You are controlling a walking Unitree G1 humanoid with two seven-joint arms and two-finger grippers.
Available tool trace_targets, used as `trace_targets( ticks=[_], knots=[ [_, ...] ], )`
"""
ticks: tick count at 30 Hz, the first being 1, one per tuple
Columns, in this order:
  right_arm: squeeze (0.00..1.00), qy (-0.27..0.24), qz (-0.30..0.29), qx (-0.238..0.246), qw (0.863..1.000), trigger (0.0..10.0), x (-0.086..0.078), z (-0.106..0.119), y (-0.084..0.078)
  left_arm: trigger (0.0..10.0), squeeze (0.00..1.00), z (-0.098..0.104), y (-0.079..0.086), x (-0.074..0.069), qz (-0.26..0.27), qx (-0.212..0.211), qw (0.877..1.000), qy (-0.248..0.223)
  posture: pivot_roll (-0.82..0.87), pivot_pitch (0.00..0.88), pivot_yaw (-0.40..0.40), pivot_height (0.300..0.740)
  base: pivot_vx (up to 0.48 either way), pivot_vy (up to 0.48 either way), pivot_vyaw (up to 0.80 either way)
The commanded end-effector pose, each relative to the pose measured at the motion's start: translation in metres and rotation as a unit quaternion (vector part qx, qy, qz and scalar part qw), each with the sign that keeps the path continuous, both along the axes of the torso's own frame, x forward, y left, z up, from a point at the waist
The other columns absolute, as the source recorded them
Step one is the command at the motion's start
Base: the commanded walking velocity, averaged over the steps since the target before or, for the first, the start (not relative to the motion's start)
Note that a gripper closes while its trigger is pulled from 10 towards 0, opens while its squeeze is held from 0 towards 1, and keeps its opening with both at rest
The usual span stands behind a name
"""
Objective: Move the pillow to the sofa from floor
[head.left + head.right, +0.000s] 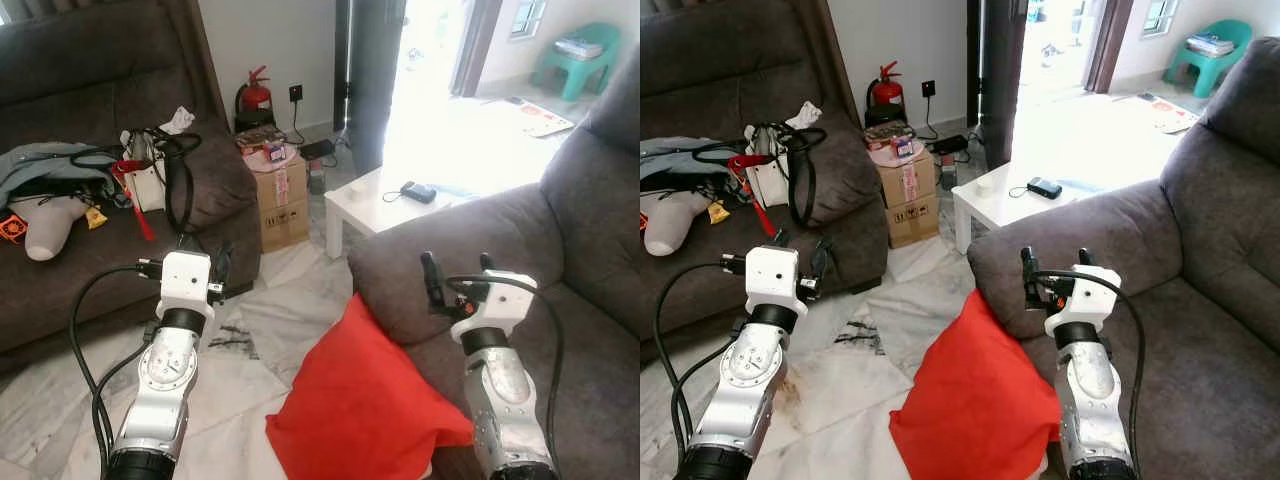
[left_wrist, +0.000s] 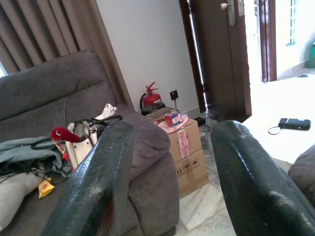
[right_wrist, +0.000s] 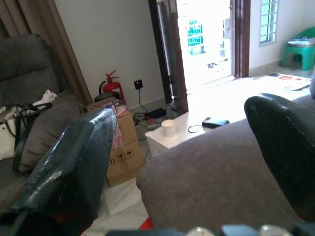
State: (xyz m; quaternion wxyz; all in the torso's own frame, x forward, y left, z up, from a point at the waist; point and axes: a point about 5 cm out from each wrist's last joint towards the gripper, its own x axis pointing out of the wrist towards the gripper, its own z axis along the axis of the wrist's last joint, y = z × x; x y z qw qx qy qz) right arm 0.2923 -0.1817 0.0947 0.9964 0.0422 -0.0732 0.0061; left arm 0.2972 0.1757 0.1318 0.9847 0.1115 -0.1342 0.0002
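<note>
Red pillow (image 1: 360, 410) on floor, propped against front of grey sofa (image 1: 560, 260), between both arms, low in head views

Left end effector (image 1: 200, 268) wide open, empty, raised over floor; right end effector (image 1: 455, 275) wide open, empty, above sofa armrest

Advice: lower both, approach pillow from two sides, squeeze soft bulk, not only corner, then lift onto seat

Pillow: smooth fabric, soft, square with pointed corner up. Sofa: coarse plush fabric. Floor: pale marble-like tiles

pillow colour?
Plain red pillow, no pattern; clearest in the left eye view.
</note>
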Motion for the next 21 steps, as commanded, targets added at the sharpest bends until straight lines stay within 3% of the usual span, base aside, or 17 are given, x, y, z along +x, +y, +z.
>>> trace_targets(
  ticks=[1,21],
  knots=[
    [0.0,-0.005,0.011,-0.003,1.0,10.0,0.0,0.002,0.004,10.0,0.0,0.0,0.001,-0.003,0.003,-0.001,1.0,-0.003,-0.05,0.0,0.038,0.74,0.0,0.0,0.0],
    [0.0,0.014,0.013,0.0,1.0,10.0,0.01,0.005,0.012,10.0,0.0,-0.005,0.003,-0.005,0.006,-0.002,1.0,0.005,-0.06,0.0,0.034,0.736,0.0,0.0,0.0]
  ],
)
